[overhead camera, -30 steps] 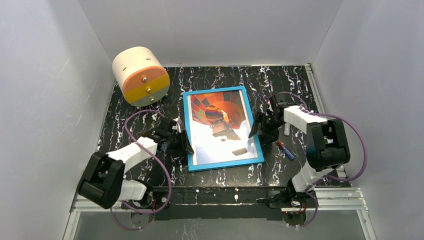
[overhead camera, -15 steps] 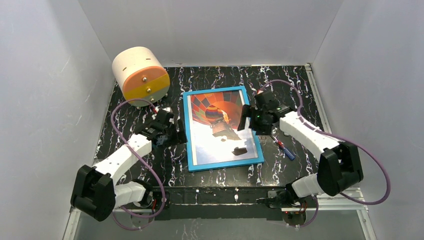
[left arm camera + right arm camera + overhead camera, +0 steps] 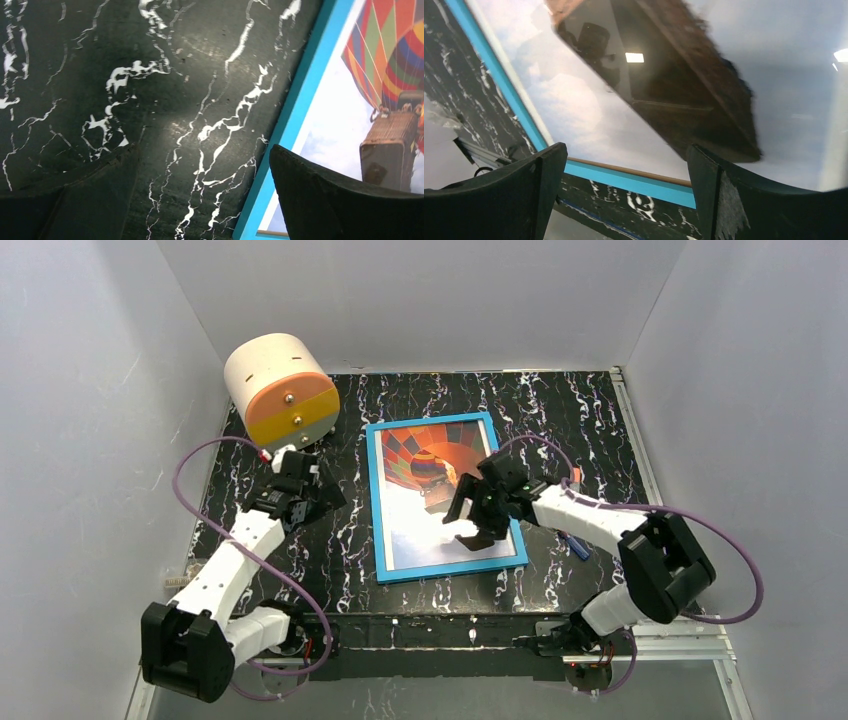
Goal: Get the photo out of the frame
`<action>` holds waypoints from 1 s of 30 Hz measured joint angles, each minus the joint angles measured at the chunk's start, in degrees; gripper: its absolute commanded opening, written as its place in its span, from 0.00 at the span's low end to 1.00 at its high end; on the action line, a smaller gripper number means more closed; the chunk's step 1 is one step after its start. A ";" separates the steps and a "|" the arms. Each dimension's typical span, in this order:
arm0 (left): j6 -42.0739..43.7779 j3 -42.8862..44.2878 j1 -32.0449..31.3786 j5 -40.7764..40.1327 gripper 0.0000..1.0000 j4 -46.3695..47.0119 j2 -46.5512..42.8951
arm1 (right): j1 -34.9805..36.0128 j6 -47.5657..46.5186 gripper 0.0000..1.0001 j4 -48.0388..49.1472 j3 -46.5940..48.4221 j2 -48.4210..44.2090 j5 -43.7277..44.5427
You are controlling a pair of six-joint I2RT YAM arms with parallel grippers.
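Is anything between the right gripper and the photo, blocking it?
No loose object is. The right gripper hangs open above the lower part of the photo, which lies face up in the frame. Its face shows sharp reflections, so a clear pane may cover it; I cannot tell.

A black table veined with white is closed in on three sides. The left wall, back wall and right wall are plain and pale. A metal rail lines the table's right edge. The light is even and the shadows are soft.
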 measured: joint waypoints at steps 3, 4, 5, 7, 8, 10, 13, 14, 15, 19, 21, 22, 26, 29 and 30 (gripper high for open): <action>-0.15 -1.22 4.17 1.36 0.98 -0.50 -1.88 | 3.45 -0.09 0.94 -1.29 5.51 3.52 1.57; -0.17 -1.60 5.38 1.57 0.98 -0.70 -2.34 | 5.35 -0.20 0.93 -1.29 8.52 5.18 2.62; -0.22 -1.77 6.45 1.81 0.98 -1.14 -2.58 | 6.82 -0.28 0.91 -0.96 10.40 6.32 3.19; -0.37 -1.84 7.96 2.38 0.98 -1.55 -2.69 | 10.93 -0.72 0.85 -0.61 14.58 9.01 5.42; -0.57 -1.86 8.79 2.71 0.98 -1.70 -2.69 | 13.11 -0.92 0.84 -0.63 16.59 10.60 6.34; -0.96 -1.88 10.34 3.54 0.99 -2.12 -2.69 | 16.65 -1.18 0.80 -1.16 19.89 13.75 7.91; -1.53 -1.88 12.41 4.24 0.98 -2.58 -2.71 | 21.73 -2.58 0.73 -2.47 24.35 18.88 10.49; -1.64 -1.92 12.98 4.42 0.98 -2.64 -2.75 | 23.23 -2.97 0.73 -3.30 25.59 20.39 11.41; -1.75 -2.05 13.51 4.66 0.98 -2.64 -2.84 | 24.22 -3.37 0.73 -3.98 26.49 21.44 11.96; -2.27 -3.48 15.08 6.25 0.98 -2.56 -3.52 | 27.41 -4.59 0.71 -8.90 32.37 26.45 15.45; -2.82 -4.15 15.54 7.17 0.98 -2.43 -3.52 | 28.30 -5.09 0.69 -10.75 35.34 28.74 17.20; -3.06 -4.46 15.69 7.48 0.98 -2.36 -3.52 | 28.63 -5.31 0.68 -11.50 36.30 29.51 17.86; -3.98 -5.60 16.20 8.61 0.98 -2.25 -3.61 | 29.99 -5.66 0.61 -14.56 40.30 32.63 20.81; -4.52 -5.99 16.59 8.76 0.98 -2.19 -3.85 | 30.49 -5.86 0.59 -16.72 42.53 34.32 22.29; -4.70 -6.08 16.79 8.74 0.98 -2.29 -4.00 | 30.73 -5.90 0.55 -17.59 43.56 35.08 22.88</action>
